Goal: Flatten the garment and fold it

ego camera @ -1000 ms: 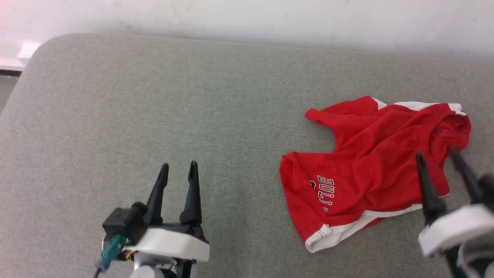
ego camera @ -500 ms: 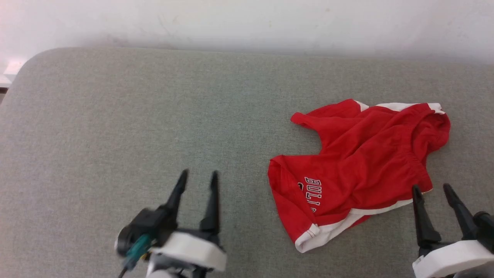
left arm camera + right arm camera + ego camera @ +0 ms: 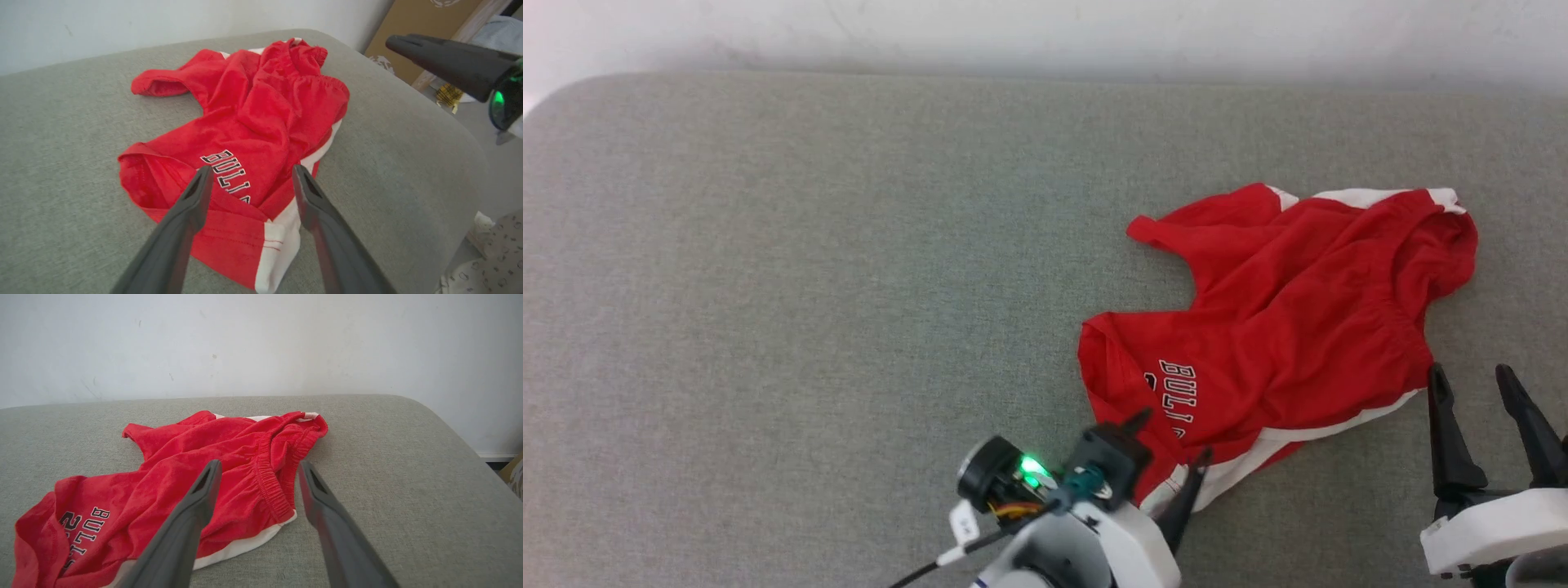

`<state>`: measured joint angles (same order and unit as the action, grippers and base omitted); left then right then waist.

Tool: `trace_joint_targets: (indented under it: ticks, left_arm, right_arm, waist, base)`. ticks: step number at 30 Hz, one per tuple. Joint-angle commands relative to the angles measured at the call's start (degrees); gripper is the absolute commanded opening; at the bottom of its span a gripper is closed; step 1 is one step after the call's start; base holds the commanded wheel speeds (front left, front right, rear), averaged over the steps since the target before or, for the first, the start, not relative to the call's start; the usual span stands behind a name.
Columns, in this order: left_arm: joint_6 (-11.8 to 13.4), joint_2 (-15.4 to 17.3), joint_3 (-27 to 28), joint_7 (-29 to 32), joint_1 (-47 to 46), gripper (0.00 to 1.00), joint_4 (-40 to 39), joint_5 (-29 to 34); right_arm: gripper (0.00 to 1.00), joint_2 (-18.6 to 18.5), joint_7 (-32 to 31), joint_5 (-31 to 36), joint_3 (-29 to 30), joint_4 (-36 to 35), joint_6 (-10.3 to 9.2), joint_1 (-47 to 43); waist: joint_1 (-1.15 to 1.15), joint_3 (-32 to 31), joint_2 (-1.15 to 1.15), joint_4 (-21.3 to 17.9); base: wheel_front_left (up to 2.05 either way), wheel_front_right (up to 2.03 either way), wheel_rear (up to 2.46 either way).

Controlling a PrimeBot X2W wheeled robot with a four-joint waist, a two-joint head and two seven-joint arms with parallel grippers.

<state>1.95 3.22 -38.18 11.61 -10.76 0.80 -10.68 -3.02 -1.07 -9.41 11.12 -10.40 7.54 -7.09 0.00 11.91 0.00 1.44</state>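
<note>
Grey cushion (image 3: 768,286) against a white wall (image 3: 1045,33).

Left hand (image 3: 1172,435) tilts rightward, right hand (image 3: 1468,371) points forward (both spread wide).

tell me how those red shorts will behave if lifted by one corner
Probably floppy: the red shorts lie crumpled in soft folds, so a corner lift would likely leave the rest hanging. Likely light, since the cloth looks thin. Pushed, they would probably wrinkle rather than slide on the grey cushion.

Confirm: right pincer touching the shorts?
Apart. Left wrist view shows grey cushion between the right pincer and the shorts.
</note>
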Motion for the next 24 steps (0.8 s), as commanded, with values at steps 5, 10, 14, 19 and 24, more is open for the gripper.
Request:
trace_joint_targets:
  ticks: [5,10,14,19,24]
  left_arm:
    - [-1.0,-0.1,-3.6,3.7,-0.9,1.00,3.7,1.0]
    - [-0.6,0.3,-4.5,5.0,-2.1,1.00,5.9,2.3]
    - [0.0,0.3,-4.5,4.4,-3.0,1.00,7.7,2.9]
    - [-0.1,0.3,-4.8,3.6,-3.7,0.00,9.8,2.7]
    - [0.4,0.1,-4.0,0.7,-3.7,0.00,9.6,0.7]
  right_arm:
    - [1.00,0.1,-0.4,-0.7,-0.3,0.3,-0.05,0.9]
    - [1.00,0.1,-0.2,-0.4,-0.4,0.8,-0.05,1.9]
    - [1.00,0.1,-0.5,0.0,-0.5,0.5,-0.05,2.4]
    - [1.00,0.1,-0.9,0.3,-0.2,0.2,-0.05,2.6]
    - [1.00,0.1,-1.4,0.4,-0.1,-0.3,-0.05,2.5]
  waist:
    - [0.00,2.8,0.00,-0.3]
    - [0.00,3.8,0.00,0.4]
    - [0.00,4.0,0.00,1.0]
    - [0.00,3.9,0.00,1.8]
    - [0.00,3.3,0.00,2.3]
  base:
    - [0.00,0.00,0.00]
    - [0.00,0.00,0.00]
    - [0.00,0.00,0.00]
    - [0.00,0.00,0.00]
    - [0.00,0.00,0.00]
